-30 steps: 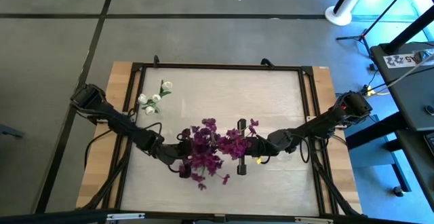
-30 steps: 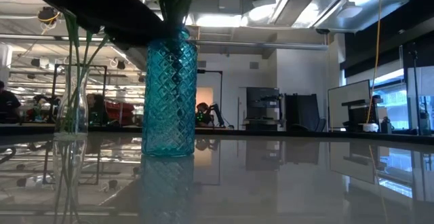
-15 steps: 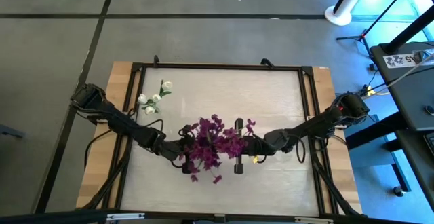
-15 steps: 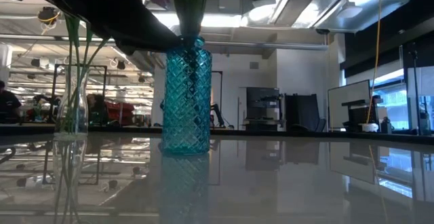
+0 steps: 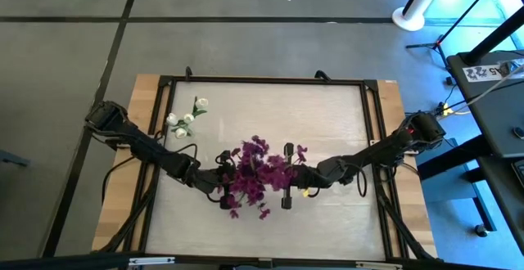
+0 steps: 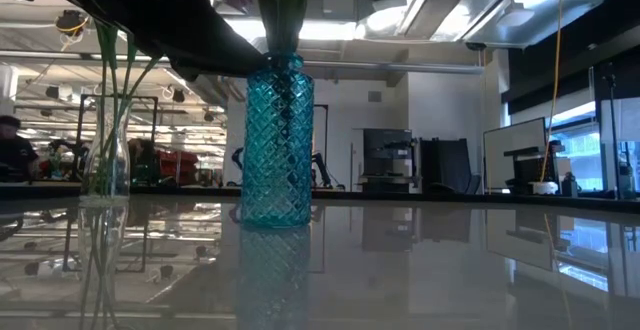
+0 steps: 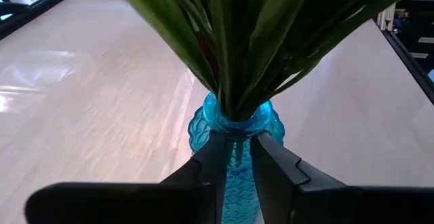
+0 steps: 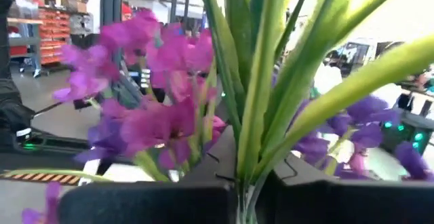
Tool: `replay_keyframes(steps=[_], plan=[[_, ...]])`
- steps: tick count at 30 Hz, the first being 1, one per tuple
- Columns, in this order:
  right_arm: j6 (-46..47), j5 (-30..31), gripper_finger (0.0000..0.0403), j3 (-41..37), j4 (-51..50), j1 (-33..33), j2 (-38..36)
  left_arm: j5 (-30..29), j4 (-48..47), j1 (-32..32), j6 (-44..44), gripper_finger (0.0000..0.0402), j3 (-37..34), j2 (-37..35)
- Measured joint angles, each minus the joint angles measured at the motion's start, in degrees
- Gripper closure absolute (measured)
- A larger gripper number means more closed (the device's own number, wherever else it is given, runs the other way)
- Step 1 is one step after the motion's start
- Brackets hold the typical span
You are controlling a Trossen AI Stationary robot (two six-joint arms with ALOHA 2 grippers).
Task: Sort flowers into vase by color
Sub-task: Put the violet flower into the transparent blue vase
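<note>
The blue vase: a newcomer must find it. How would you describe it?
On the pale table, look mid-front, where both arms meet under purple flowers. The blue vase stands there, holding their stems. Unlike the clear vase with white flowers, it is turquoise with a diamond pattern.

Both arms and the purple flowers (image 5: 255, 172) crowd the table's (image 5: 344, 114) middle. The white flowers (image 5: 185, 118) fill one back corner. Everywhere else is open.
</note>
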Motion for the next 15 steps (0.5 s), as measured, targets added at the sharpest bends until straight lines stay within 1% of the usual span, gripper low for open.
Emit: replay_keyframes(steps=[7,15], plan=[[-4.2,2.0,0.0386,-0.4,-0.8,1.6,-2.5,0.3,-0.1,-0.1,0.0,0.0342,0.0,0.0],[-3.8,2.3,0.0386,-0.4,1.2,1.9,-2.2,0.2,-0.1,-0.1,0.0,0.0342,0.0,0.0]])
